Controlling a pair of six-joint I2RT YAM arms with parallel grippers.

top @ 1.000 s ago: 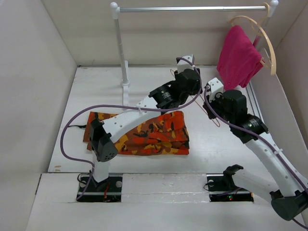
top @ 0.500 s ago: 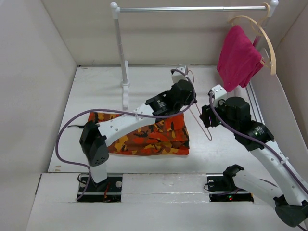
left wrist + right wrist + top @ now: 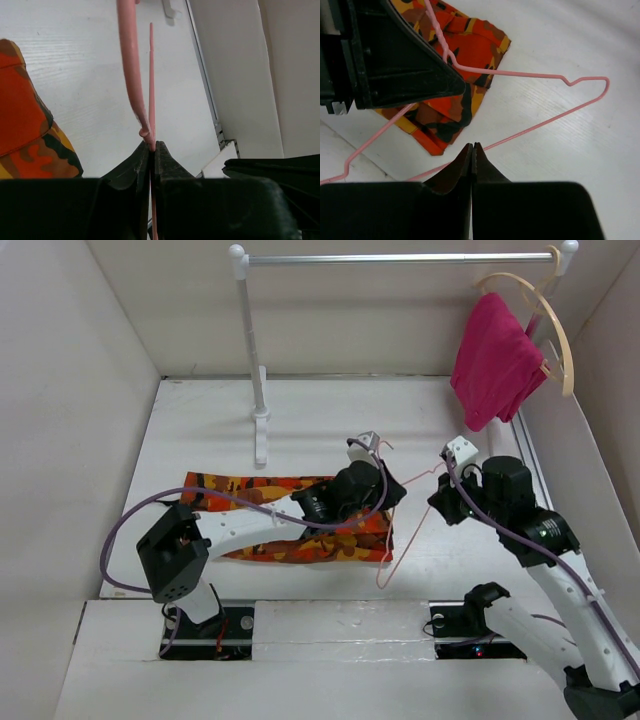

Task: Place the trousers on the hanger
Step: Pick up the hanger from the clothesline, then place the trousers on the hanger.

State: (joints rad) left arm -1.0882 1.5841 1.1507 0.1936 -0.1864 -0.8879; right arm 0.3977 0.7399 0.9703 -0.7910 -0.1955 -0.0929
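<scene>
- my left gripper is clamped tight on the hanger; in the left wrist view the thin pink wire runs straight up from between my closed fingertips, with the thicker twisted neck curving up beside it.
- my right gripper has its fingers pressed together at bottom centre of the right wrist view; the hanger's long bottom wire slants behind the tips from the right and comes out on the left, so i am not pinched on that wire.
- in the right wrist view the hanger spreads above my right fingers: one shoulder kinks at the right edge, and the twisted neck rises at upper left against the black body of my left gripper.
- the trousers lie folded flat under the hanger's neck at upper left of that view; in the top view they are a long camouflage band left of centre on the table, partly under my left arm.
- no part of the trousers is over the wire.
- in the top view's upper right, a pink cloth hangs on a wooden hanger from the rail.
</scene>
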